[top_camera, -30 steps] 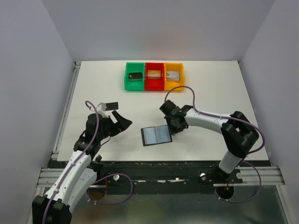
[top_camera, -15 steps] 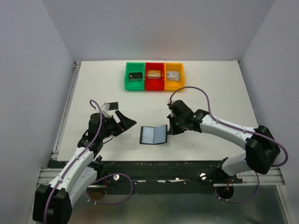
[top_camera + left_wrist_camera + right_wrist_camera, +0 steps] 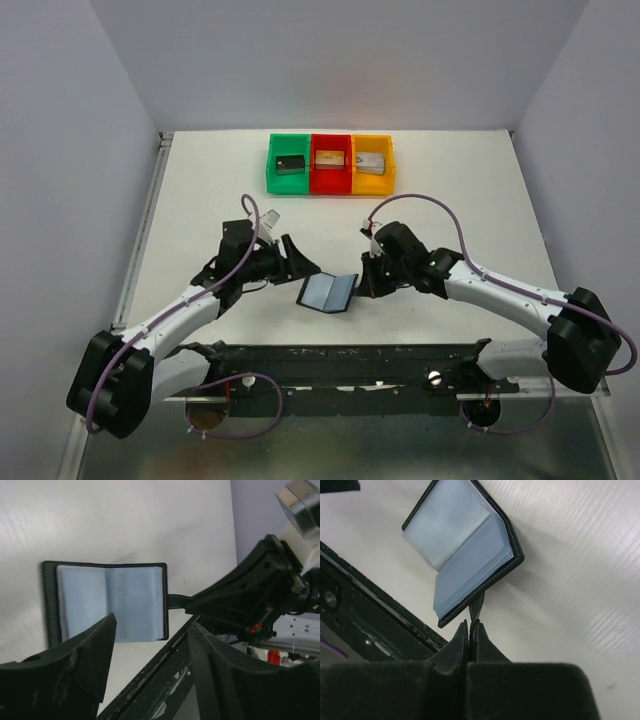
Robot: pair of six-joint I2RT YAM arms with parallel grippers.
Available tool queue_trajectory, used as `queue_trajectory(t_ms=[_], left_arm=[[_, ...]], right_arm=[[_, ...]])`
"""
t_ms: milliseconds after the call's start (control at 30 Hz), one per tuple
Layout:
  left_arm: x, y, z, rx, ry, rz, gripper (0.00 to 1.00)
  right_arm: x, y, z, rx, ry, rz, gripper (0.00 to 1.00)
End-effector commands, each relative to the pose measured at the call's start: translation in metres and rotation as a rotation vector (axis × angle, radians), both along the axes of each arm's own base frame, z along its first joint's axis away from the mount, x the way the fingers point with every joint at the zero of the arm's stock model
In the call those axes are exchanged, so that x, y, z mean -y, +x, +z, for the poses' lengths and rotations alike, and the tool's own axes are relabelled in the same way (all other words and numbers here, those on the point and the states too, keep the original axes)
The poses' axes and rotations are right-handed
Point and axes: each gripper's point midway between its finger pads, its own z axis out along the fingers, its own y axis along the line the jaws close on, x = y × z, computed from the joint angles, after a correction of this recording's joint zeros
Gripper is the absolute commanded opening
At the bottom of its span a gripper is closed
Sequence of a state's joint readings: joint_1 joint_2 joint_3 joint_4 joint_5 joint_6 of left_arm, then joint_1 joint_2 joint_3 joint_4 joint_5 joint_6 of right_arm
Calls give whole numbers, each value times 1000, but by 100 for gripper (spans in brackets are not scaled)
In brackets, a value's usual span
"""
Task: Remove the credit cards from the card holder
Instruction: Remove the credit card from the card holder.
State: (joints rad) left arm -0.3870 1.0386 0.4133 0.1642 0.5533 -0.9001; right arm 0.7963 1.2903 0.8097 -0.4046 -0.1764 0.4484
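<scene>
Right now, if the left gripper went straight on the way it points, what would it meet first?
Probably the wallet. It sits open straight ahead of the left gripper, framed between its open jaws in the wrist view, though depth is hard to judge.

Plain pale grey walls (image 3: pixel 340 60) on three sides, white table (image 3: pixel 470 190) under soft even light, dark metal rails (image 3: pixel 330 353) along its near edge

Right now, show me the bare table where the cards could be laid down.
Bare: the strip of table between the bins and the card holder, and the far right corner beside the yellow bin. Crowded: near centre, where the left claw and right claw flank the card holder.
</scene>
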Motion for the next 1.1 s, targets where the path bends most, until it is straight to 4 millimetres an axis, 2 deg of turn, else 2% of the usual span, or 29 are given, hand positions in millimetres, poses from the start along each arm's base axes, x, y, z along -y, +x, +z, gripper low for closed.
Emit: queue_trajectory(t_ms=[0, 200, 300, 500, 800, 1067], left_arm=[[36, -12, 8, 83, 75, -165, 62], [52, -15, -14, 48, 156, -222, 51], [54, -14, -22, 41, 199, -228, 51], [60, -13, -33, 33, 252, -257, 59], [75, -19, -44, 22, 292, -316, 59], [78, -21, -53, 15, 322, -326, 59]], right_arm=[[1, 1, -6, 26, 4, 25, 0], [7, 5, -13, 62, -37, 35, 0], [3, 7, -6, 81, -18, 59, 1], [-4, 8, 5, 88, 18, 68, 0], [-9, 10, 17, 82, 80, 48, 0], [-10, 13, 26, 87, 110, 42, 0]])
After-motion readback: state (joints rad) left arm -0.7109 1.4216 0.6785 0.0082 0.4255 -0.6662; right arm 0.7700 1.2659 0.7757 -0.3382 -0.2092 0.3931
